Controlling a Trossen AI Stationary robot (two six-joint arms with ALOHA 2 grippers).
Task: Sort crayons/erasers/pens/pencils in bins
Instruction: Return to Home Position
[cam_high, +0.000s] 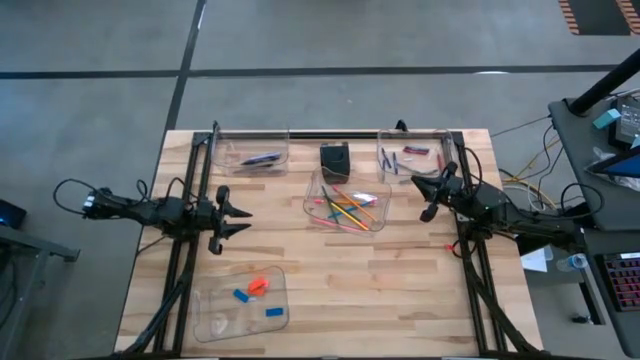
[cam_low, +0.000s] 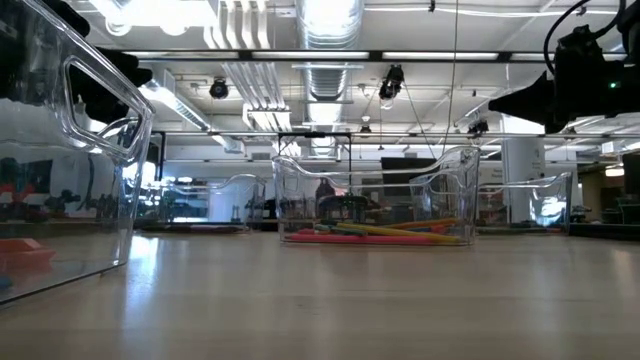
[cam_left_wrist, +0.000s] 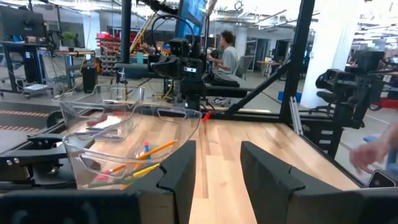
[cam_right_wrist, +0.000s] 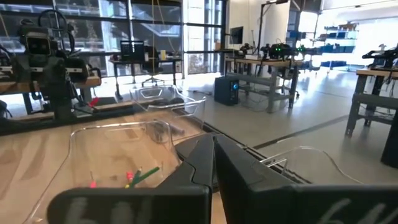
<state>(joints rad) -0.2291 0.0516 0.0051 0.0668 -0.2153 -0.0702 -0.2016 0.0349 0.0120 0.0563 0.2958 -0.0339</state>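
The left gripper (cam_high: 238, 219) is held at the table's left side with its fingers (cam_left_wrist: 180, 177) parted and nothing between them. Straight ahead of it, toward the table's middle, the centre bin (cam_high: 347, 201) is seen, with the pencils (cam_high: 350, 208) lying inside in orange, yellow, pink and green. Ahead of it and toward the far edge, a bin (cam_high: 252, 152) holding a dark pen (cam_high: 262, 158) is found. Behind it, near the front edge, a fourth bin (cam_high: 242, 301) is set, with blue and red erasers (cam_high: 256, 290) in it.

The right gripper (cam_high: 432, 192) is kept at the table's right side, its fingers (cam_right_wrist: 205, 163) pressed together on nothing. Just beside it, toward the far edge, the crayons (cam_high: 402, 160) lie in a bin (cam_high: 410, 157). A small black box (cam_high: 335, 160) stands between the two far bins.
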